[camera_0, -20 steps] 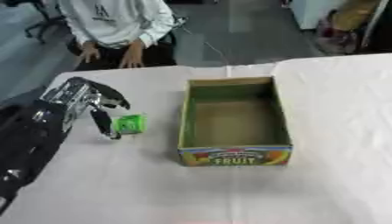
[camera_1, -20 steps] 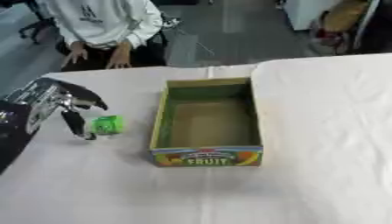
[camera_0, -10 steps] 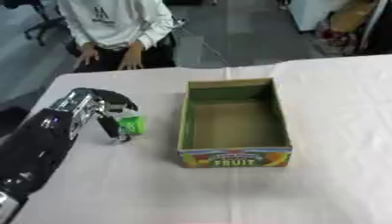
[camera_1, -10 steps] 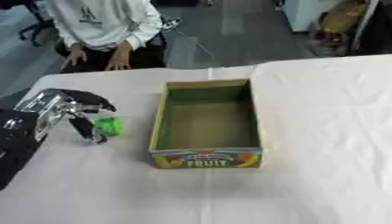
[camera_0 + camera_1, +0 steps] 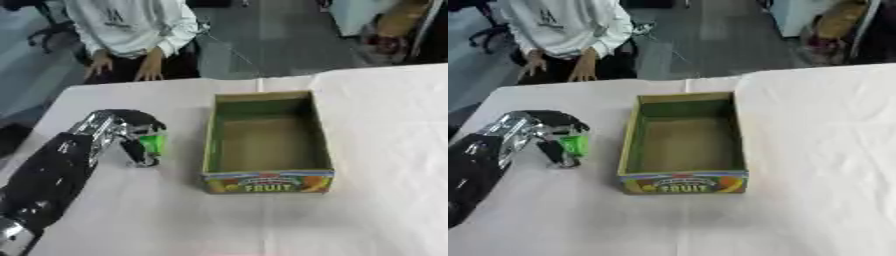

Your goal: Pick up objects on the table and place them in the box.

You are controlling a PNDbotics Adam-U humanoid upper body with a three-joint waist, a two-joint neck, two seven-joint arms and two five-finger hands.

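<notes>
A small green object [image 5: 154,143] lies on the white table [image 5: 385,130], left of the cardboard fruit box [image 5: 266,182]. My left hand [image 5: 125,126] reaches in from the lower left and curls over the green object, fingers above and thumb beside it, pinching it. The hand hides much of the object. The box stands open and its brown floor is bare. My right hand shows in neither view.
A person in a white top sits at the table's far edge, both hands [image 5: 122,70] resting on their lap, away from the objects. White cloth stretches right of the box and in front of it.
My left hand has moved right onto the green object and closed round it; earlier the fingers were beside it. The box has not moved.
</notes>
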